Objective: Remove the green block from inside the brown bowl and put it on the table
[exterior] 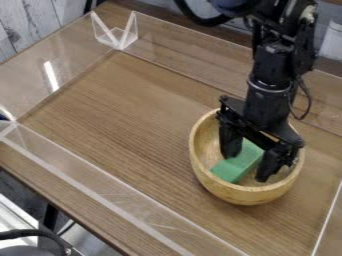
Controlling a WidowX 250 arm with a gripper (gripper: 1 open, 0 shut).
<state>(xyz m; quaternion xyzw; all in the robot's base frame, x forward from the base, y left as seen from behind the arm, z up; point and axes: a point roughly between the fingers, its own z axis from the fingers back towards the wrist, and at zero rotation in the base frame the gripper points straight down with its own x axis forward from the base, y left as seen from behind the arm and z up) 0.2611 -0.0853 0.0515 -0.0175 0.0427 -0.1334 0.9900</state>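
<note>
the black gripper (258, 153) is pointing straight down into the brown bowl (214, 186), and its jaws are standing wide open, one on each side of the green block (238, 164), not squeezing it. the green block is lying flat inside the bowl, a little tilted against the bowl's wall. the bowl is sitting on the right, near part of the wooden table (120, 110), close to the clear wall (325, 226) on the right.

Brown bowl (214, 185) rim hems fingers (229, 142); table (120, 110) left bare; acrylic walls (80, 175) border.
</note>
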